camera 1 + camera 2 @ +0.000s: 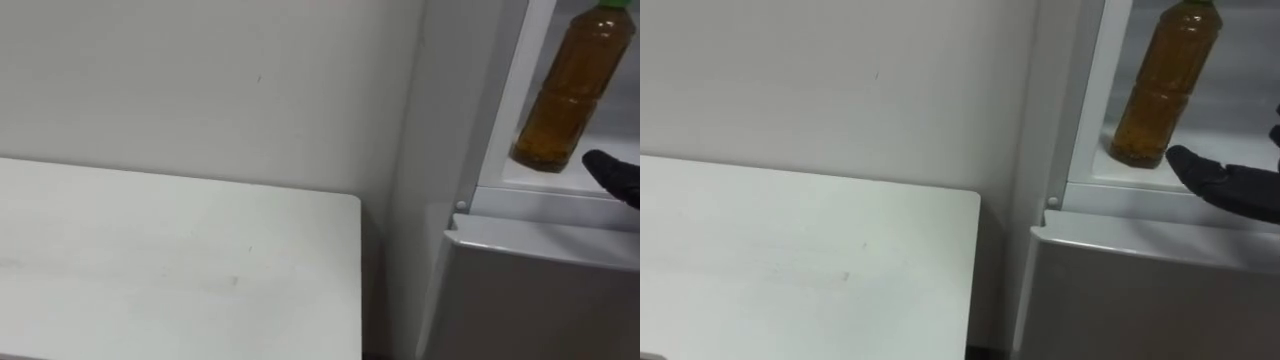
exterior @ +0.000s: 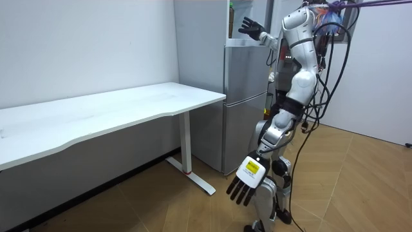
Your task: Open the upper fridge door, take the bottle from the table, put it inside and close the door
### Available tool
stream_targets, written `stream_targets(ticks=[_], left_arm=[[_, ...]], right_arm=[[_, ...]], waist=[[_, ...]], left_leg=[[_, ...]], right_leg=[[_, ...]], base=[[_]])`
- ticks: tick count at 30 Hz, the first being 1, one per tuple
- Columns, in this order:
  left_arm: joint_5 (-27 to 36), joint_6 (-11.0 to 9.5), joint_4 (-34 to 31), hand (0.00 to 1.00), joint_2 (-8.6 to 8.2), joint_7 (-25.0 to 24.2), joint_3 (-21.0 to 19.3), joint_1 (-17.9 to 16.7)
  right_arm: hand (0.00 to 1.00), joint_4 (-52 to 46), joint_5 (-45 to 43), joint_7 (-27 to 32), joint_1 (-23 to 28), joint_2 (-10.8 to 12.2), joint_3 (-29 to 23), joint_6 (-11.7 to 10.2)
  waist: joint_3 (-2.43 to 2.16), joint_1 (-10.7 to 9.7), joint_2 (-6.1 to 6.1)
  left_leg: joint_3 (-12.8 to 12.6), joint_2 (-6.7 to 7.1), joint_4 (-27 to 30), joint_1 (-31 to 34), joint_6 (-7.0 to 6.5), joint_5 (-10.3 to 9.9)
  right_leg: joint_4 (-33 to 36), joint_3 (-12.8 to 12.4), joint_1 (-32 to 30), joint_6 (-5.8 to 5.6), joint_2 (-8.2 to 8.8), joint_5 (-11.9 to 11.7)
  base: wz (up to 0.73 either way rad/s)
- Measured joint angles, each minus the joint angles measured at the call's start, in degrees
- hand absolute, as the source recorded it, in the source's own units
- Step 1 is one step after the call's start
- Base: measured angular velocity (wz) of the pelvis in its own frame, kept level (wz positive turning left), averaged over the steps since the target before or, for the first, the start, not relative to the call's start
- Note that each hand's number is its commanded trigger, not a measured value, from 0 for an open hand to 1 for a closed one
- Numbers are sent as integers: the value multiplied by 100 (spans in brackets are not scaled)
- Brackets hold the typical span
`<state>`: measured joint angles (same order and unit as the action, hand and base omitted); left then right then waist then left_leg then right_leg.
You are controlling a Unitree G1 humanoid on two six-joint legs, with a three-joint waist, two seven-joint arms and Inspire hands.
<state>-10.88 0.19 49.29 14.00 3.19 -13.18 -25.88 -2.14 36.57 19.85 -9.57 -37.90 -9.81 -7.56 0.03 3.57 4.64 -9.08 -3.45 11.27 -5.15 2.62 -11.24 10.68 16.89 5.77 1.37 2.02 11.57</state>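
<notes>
eye views: bottle sits in the upper right of the frame, inside the upper fridge compartment. amber liquid, green cap. its base rests on the white compartment floor near the front edge. it leans a little in the frame, and no fingers are round it.

right hand: comes in from the right edge of the frame, mid-height, at the front lip of the compartment. dark fingers extended, not curled. the nearest fingertip is just beside the foot of the bottle; cannot tell whether it touches. hand is empty. in the room view the same hand is raised at the top centre of the frame with fingers spread, forearm reaching toward the fridge opening.

left hand: lower centre of the room view, hanging at the robot's side by its leg. fingers straight and pointing down, holding nothing.

fridge: grey, centre of the room view. the closed lower door fills the lower right of the eye views, directly under the compartment.

white table: lower left of the eye views, its right edge near the fridge side with a narrow gap between. plain pale wall behind it, upper left.

robot stands upright on the wooden floor, right of centre in the room view, close in front of the fridge.
</notes>
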Motion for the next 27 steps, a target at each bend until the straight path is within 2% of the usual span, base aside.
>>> stream_targets(ticks=[3, 7, 10, 13, 16, 18, 20, 25, 27], left_arm=[[-2, -60, 91, 0, -3, 0, 0, 4], [-9, -107, 155, 0, -60, 7, 7, 15], [-5, -179, 182, 0, -144, 65, 6, 33], [-7, -204, 190, 0, -205, 117, 6, 34], [1, -253, 265, 0, -207, 119, 7, 52], [-5, -335, 402, 0, -206, 119, 1, 77], [1, -369, 598, 0, -206, 118, 41, 86], [0, -416, 777, 0, -203, 78, 223, 232], [0, -446, 853, 0, -205, 67, 297, 325]], right_arm=[[0, -412, -90, -18, 166, 212, -87, -23], [0, -888, -62, -130, 454, 258, -157, -130], [0, -1178, -48, -232, 533, 442, -224, -173], [0, -1244, -20, -360, 577, 513, -291, -195], [0, -1420, -128, -389, 783, 726, -457, -244], [0, -1609, -269, -397, 990, 771, -511, -296], [0, -1792, -363, -425, 1175, 942, -524, -402], [0, -1884, -343, -375, 1295, 1107, -523, -564], [0, -1885, -319, -371, 1366, 1110, -523, -619]], waist=[[-5, -31, -22], [-2, -43, -104], [-3, -84, -167], [-6, -162, -183], [-14, -195, -174], [-15, -198, -184], [-20, -244, -200], [13, -254, -270], [3, -254, -316]], left_leg=[[-14, 0, 10, 40, -1, -1], [-15, -1, -2, 47, -5, -3], [-16, -3, -2, 44, -5, -3], [-20, -5, -2, 46, -5, -3], [-31, -7, 10, 43, -5, -3], [-59, -7, 8, 32, -5, -3], [-87, -8, 11, -4, -5, -3], [-180, -18, 24, -48, -13, -11], [-190, -27, 23, -37, -42, -38]], right_leg=[[2, -17, -40, -1, -3, -1], [3, -56, -93, -1, 15, -1], [3, -91, -101, -1, 10, -1], [7, -96, -108, -1, 10, -1], [9, -109, -106, -1, 7, -1], [16, -129, -109, 0, 5, -1], [45, -131, -91, 0, -11, -2], [102, -280, -123, 2, 0, 1], [141, -317, -180, -1, -5, 12]], base=[[-1], [-4], [-4], [0], [-1], [-6], [-8], [-12], [-8]])
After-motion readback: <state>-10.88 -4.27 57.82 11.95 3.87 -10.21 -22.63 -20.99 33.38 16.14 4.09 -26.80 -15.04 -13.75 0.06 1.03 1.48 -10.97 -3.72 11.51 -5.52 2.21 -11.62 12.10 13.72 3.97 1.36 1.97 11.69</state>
